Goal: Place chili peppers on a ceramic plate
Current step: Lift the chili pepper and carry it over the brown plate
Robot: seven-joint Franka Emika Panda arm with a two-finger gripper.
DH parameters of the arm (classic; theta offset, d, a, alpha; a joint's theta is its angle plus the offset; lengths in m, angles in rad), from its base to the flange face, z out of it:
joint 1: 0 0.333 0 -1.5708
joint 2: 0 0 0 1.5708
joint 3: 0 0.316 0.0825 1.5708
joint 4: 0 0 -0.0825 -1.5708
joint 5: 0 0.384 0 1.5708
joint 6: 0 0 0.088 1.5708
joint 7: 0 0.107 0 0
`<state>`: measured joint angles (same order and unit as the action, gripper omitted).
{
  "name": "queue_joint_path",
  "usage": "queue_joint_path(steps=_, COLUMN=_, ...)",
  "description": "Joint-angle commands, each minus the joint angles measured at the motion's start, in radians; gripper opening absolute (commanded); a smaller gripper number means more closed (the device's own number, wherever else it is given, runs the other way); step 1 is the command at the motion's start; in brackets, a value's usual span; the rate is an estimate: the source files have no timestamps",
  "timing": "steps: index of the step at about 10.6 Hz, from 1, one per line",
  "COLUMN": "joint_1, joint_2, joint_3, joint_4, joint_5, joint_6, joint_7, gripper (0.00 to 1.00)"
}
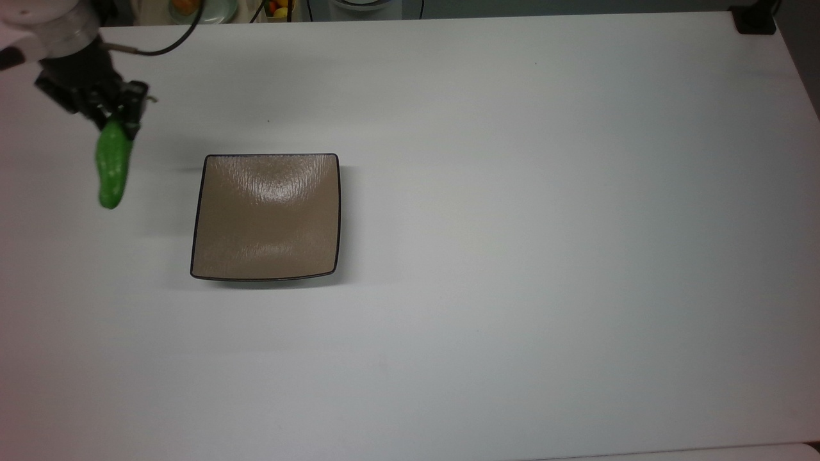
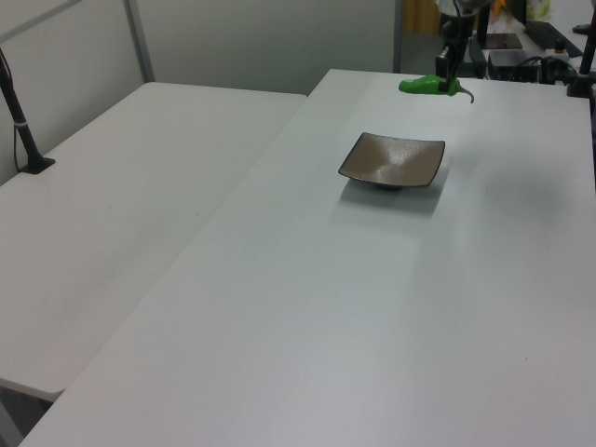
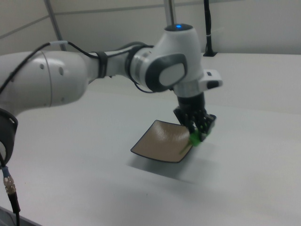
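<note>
i have the black two-finger pincer (image 1: 117,112) pinching the glossy bright-green lumpy chili pepper (image 1: 112,164) at its stem end. the pepper's body sticks out sideways from the fingers, clear of the white table (image 1: 512,256).

the square taupe-brown glazed ceramic plate (image 1: 266,216) sits apart from the pincer, off to the top view's right and a bit below it. in the right view the plate lies behind and to the right view's left of the gripper. it is bare; nothing placed yet.

risks, my judgement:
- grip is at one end only, w/ most of the pepper cantilevered. glossy skin, so it could swivel or slip out during the carry.
- if released w/ the long free end past the dark rim, the pepper may tip off or land half on the table.
- the dished glazed surface may let a dropped pepper roll or slide. a high release makes that worse.
- coming in low could knock the plate edge and shove the plate.
</note>
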<state>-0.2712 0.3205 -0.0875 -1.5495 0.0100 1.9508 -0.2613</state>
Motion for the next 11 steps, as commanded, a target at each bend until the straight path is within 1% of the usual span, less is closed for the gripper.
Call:
queue_joint_path(steps=1, joint_1=0.087, joint_2=-0.043, joint_3=-0.012, joint_4=-0.023, joint_5=0.008, joint_6=-0.071, joint_7=0.172, gripper=0.06)
queue_joint_path(steps=2, joint_1=0.114, joint_2=-0.044, joint_3=-0.012, joint_4=-0.024, joint_5=0.008, joint_6=-0.084, joint_7=0.236, gripper=0.06)
queue_joint_path(steps=5, joint_1=0.162, joint_2=-0.035, joint_3=0.002, joint_4=-0.043, joint_5=0.013, joint_6=-0.073, joint_7=0.429, gripper=0.05)
queue_joint_path(steps=7, joint_1=0.170, joint_2=-0.014, joint_3=0.024, joint_4=-0.047, joint_5=0.039, joint_6=-0.067, joint_7=0.502, gripper=0.05)
queue_joint_path(steps=8, joint_1=0.178, joint_2=0.004, joint_3=0.028, joint_4=-0.047, joint_5=0.041, joint_6=-0.058, joint_7=0.534, gripper=0.05)
queue_joint_path(steps=9, joint_1=0.196, joint_2=0.023, joint_3=0.032, joint_4=-0.052, joint_5=0.042, joint_6=-0.011, joint_7=0.583, gripper=0.05)
queue_joint_path(steps=10, joint_1=0.199, joint_2=0.037, joint_3=0.034, joint_4=-0.070, joint_5=0.041, joint_6=0.043, joint_7=0.641, gripper=0.05)
queue_joint_path(steps=11, joint_1=0.201, joint_2=0.044, joint_3=0.041, joint_4=-0.084, joint_5=0.041, joint_6=0.092, joint_7=0.664, gripper=0.05)
